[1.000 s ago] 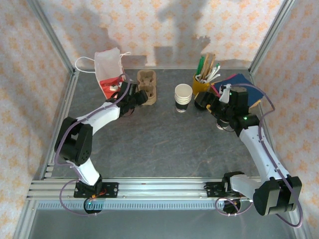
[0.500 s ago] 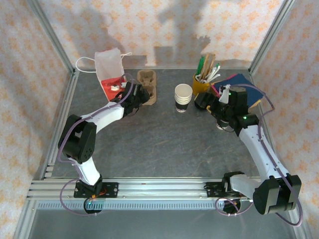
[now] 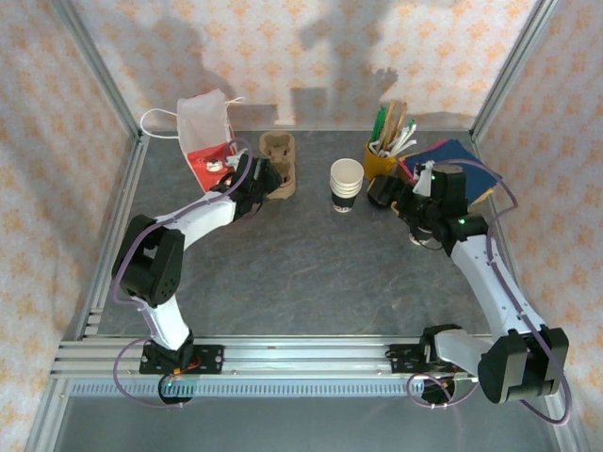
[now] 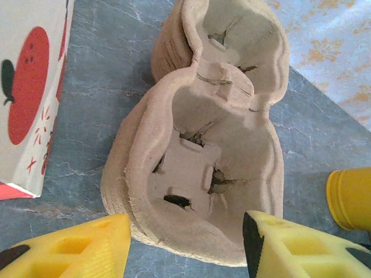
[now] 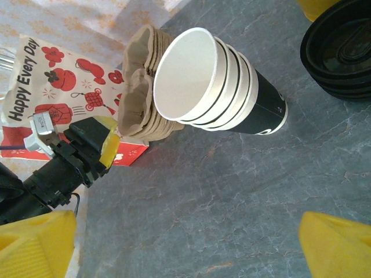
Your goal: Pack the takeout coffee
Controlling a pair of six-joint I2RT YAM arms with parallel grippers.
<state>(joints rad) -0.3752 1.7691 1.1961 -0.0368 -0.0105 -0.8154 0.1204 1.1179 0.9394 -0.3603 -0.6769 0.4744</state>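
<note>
The coffee cup (image 3: 346, 185) stands upright on the table (image 3: 301, 273) with its mouth open. It is white above and has a dark band around its lower part. In the right wrist view several rims sit one inside the other at its mouth, so it looks like nested cups. No gripper touches it.

To the left of the coffee cup, near it but apart, lies the carrier (image 3: 279, 162). It is brown moulded cardboard with two hollows, and their bare bottoms show in the left wrist view. Farther left of the coffee cup, beyond the carrier, stands a white bag (image 3: 205, 132) with red prints.

The left gripper (image 4: 186, 237) is also to the left of the coffee cup, at the carrier's near end. Its fingers are spread, one on each side of this end, with the cardboard rim between them. I cannot tell if they touch it.

Just to the right of the coffee cup lies a stack of black lids (image 5: 341, 52). Behind the coffee cup and to its right stands a yellow cup (image 3: 379, 162) with stirrers in it.

The right gripper (image 5: 185, 243) is to the right of the coffee cup, apart from it and facing it. Its fingers are wide apart, with bare table between them.
</note>
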